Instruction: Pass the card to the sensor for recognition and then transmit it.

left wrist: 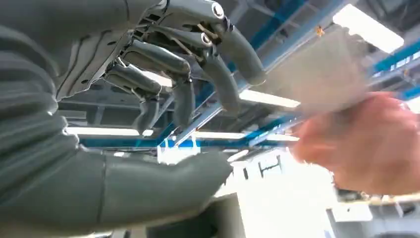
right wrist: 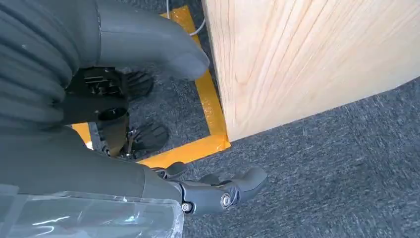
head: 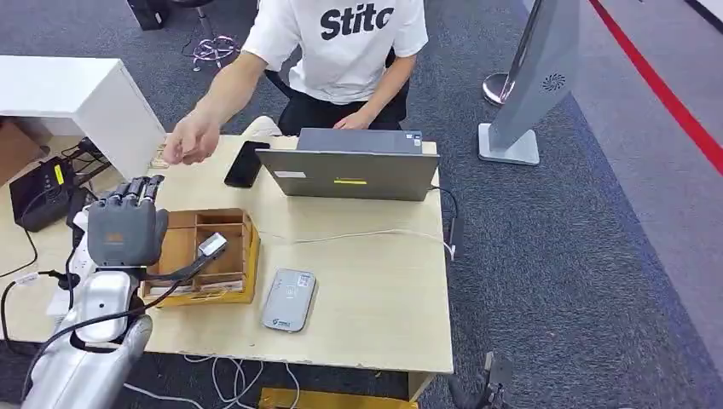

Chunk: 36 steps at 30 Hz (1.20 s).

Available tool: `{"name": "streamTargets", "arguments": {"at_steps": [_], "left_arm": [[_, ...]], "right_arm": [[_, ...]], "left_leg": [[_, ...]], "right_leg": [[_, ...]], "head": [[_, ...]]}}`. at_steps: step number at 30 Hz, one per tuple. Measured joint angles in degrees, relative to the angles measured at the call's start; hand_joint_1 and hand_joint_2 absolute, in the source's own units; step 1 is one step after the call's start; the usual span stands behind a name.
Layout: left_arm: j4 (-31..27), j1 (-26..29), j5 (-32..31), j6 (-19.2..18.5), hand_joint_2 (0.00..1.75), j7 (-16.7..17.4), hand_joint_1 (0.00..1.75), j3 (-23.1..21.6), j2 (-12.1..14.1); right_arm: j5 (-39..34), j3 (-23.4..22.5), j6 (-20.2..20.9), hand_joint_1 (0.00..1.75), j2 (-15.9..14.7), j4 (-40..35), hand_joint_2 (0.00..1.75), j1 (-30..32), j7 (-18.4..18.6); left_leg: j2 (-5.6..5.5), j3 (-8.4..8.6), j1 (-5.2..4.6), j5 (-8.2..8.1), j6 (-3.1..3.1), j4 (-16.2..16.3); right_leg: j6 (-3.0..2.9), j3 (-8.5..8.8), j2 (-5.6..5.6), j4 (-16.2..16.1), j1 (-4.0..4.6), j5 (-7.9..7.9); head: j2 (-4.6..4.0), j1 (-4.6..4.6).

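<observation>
Left hand (head: 126,226): raised palm-down above the left part of the table, fingers spread and loosely curved, thumb apart; it holds nothing.
Card (left wrist: 324,74): in the left wrist view a blurred pale card, pinched in the person's hand (left wrist: 364,144), hangs just past the left hand's fingertips (left wrist: 247,64); not touching them as far as I can tell.
Right hand (right wrist: 218,191): hangs low beside the table leg (right wrist: 307,59), above carpet; fingers slack, nothing in it.
Card reader (head: 289,299): flat grey sensor on the table (head: 375,290), to the right of the left hand, past the wooden tray (head: 223,256).
Step (judged): handover, card not yet received.
Next move (judged): close thumb and fingers on the card once it lies between them, then carry it right, over the reader.
</observation>
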Motion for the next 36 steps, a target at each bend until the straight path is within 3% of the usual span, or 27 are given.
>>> {"name": "streamTargets", "arguments": {"at_steps": [9,14,17,21,24,36], "left_arm": [[-9.17,7.05,0.00,2.25,1.75,-8.16,0.00,-0.02,-1.73],[-11.41,11.17,0.02,-0.85,1.75,-14.07,0.00,-0.85,-3.90],[-11.21,13.72,0.85,-6.78,1.75,-17.77,0.00,-1.84,-4.90],[-10.18,15.97,3.04,-11.87,1.75,-17.79,0.00,-2.30,-5.64],[-9.74,17.30,5.03,-13.31,1.75,-17.18,0.00,-2.30,-5.92],[-12.43,19.20,5.16,-9.77,1.75,-16.33,0.00,2.65,-8.39]], "right_arm": [[-1.16,0.00,0.00,0.00,0.00,-0.02,1.75,0.17,-0.52],[-1.64,-0.02,0.00,0.00,-0.07,-0.04,1.75,0.39,-0.96],[-2.01,-0.04,0.00,0.00,-0.18,-0.31,1.75,0.59,-1.20],[-1.97,-0.22,0.00,0.00,-0.39,-0.70,1.75,0.92,-1.16],[-1.90,-0.46,0.00,0.00,-0.48,-1.01,1.75,1.18,-1.03],[-0.81,-1.40,0.00,0.00,-0.55,-1.79,1.75,1.78,-1.01]], "left_leg": [[0.02,0.01,-0.01,0.01,0.00,0.00],[0.01,0.01,-0.01,-0.01,0.01,0.00],[0.01,0.00,-0.01,-0.03,0.01,0.00],[0.02,-0.03,0.00,-0.03,0.00,0.00],[0.02,-0.03,0.00,-0.03,0.00,0.00],[-0.01,-0.06,0.00,-0.03,0.01,0.00]], "right_leg": [[0.00,-0.02,0.02,-0.01,-0.01,0.01],[0.00,-0.02,0.01,-0.02,-0.02,0.00],[0.00,-0.05,0.01,-0.03,-0.01,0.00],[0.00,-0.08,0.00,-0.03,-0.01,0.00],[0.00,-0.08,0.00,-0.02,0.00,0.00],[0.00,-0.07,-0.03,-0.03,-0.01,0.00]], "head": [[0.00,0.00],[0.00,0.00],[0.00,0.00],[0.00,0.00],[0.00,0.00],[0.00,0.00]]}}
